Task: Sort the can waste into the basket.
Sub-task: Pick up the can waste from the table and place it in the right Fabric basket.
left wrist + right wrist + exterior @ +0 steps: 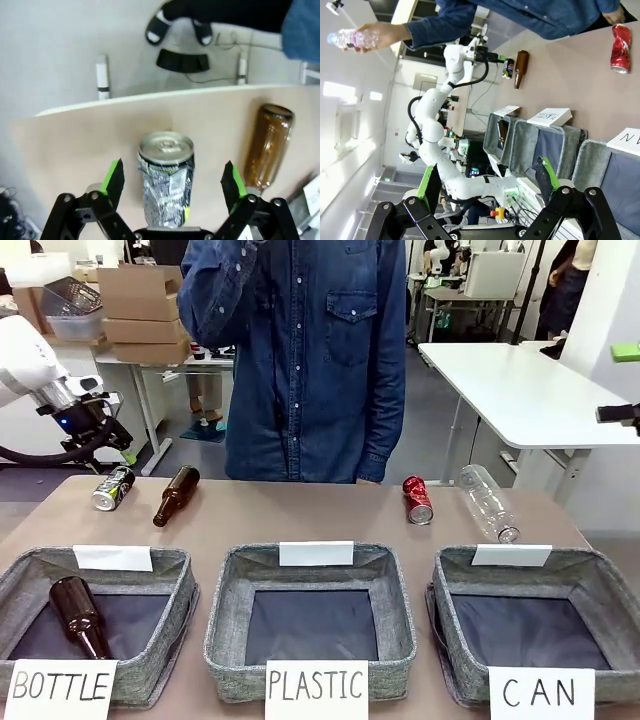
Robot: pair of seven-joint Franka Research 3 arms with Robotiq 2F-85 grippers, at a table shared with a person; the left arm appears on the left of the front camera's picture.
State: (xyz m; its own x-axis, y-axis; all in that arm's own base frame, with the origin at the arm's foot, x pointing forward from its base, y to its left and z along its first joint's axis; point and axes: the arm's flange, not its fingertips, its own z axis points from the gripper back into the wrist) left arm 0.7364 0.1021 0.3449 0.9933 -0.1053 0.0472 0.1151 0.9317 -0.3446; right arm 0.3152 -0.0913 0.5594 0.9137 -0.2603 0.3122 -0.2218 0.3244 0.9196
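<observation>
- Left claw (172,175) spread wide, tilted down, dark can (166,165) between its fingers, touching neither
- Right claw (487,172) released, rolled sideways, red can (621,50) far ahead

Left arm (22,358): white, glossy, built of rounded links and thick cylindrical joints. Carries a black cable (40,454) looped beside the wrist and a small blue light (65,423) on the black wrist section.

Left gripper (172,181): black, made of open linkage bars joined by grey round pins (91,195). Ends in two fingers faced with bright green pads (111,176).

Right gripper (487,182): same black linkage bars, grey pins and green pads.

Person: wears a long-sleeved blue denim shirt (310,370) with a flapped chest pocket (351,328) and stitched seams.
</observation>
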